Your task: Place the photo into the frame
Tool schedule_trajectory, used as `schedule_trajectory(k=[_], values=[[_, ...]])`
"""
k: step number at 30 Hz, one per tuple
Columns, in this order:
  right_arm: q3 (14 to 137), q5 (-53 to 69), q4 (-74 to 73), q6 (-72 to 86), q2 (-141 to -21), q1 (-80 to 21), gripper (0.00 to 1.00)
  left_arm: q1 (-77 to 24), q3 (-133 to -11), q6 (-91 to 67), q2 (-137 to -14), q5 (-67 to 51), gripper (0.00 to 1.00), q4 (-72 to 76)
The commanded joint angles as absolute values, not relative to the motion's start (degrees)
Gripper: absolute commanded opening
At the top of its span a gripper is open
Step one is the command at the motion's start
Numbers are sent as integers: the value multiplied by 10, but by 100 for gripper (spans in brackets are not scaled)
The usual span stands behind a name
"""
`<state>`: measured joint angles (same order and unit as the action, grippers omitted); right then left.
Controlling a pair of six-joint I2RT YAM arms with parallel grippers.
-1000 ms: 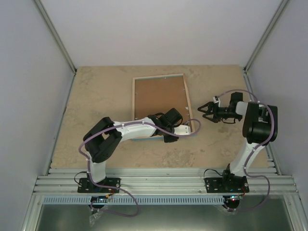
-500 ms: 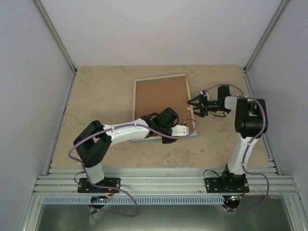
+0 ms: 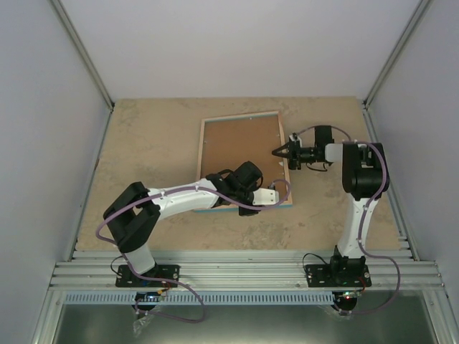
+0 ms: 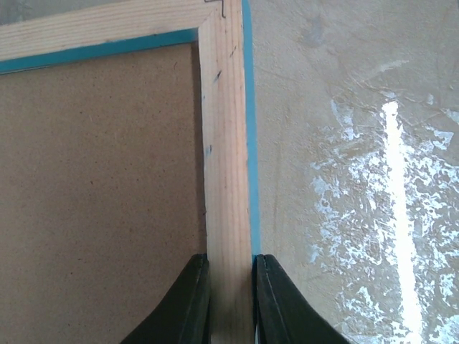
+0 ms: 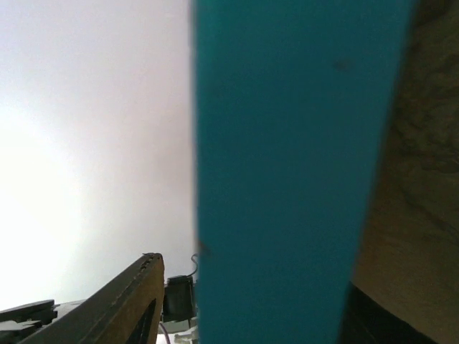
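Note:
The frame point(image 3: 246, 122) lies back up in the middle of the table, and the brown backing board point(image 3: 237, 147) fills its opening. The photo is out of view. My left gripper point(image 3: 271, 193) is at the frame's near right corner. In the left wrist view it point(image 4: 229, 287) is shut on the light wood rail point(image 4: 224, 143), one finger on each side. My right gripper point(image 3: 282, 151) is at the frame's right edge. In the right wrist view it point(image 5: 251, 294) is open, and the turquoise edge point(image 5: 287, 143) stands between its fingers point(image 5: 133, 301).
The beige table point(image 3: 143, 143) is walled in by grey panels on the left, back and right. A metal rail bed point(image 3: 244, 272) runs along the near edge at the arm bases. Bare table point(image 4: 358, 179) lies right of the frame rail.
My right gripper has moved left from open table to the frame's right edge. My left arm has moved a little to the left while keeping hold of the near right corner.

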<state>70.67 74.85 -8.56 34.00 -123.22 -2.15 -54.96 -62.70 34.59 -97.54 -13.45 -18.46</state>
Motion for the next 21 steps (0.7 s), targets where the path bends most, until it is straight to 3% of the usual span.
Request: schedule_trajectory(k=[1, 4, 6, 7, 10, 15, 19, 21], values=[[725, 766, -51, 386, -1244, -29, 49, -550, -630, 380, -940, -154, 0, -118], [726, 762, -43, 396, -1243, -29, 40, -550, -626, 384, -937, -151, 0, -114], [725, 762, -38, 405, -1239, -30, 28, -550, -623, 384, -933, -140, 0, -111], [726, 761, -40, 405, -1235, -30, 23, -550, -622, 379, -931, -126, 5, -109], [751, 754, -88, 358, -1220, -29, 4, -545, -645, 347, -935, -54, 37, -129], [763, 725, -167, 267, -1190, -21, 1, -446, -699, 274, -902, -106, 78, -218], [783, 709, -219, 209, -1154, -13, 1, -367, -706, 249, -851, -140, 98, -244], [814, 697, -267, 153, -1135, -11, 1, -339, -706, 231, -827, -136, 99, -242]])
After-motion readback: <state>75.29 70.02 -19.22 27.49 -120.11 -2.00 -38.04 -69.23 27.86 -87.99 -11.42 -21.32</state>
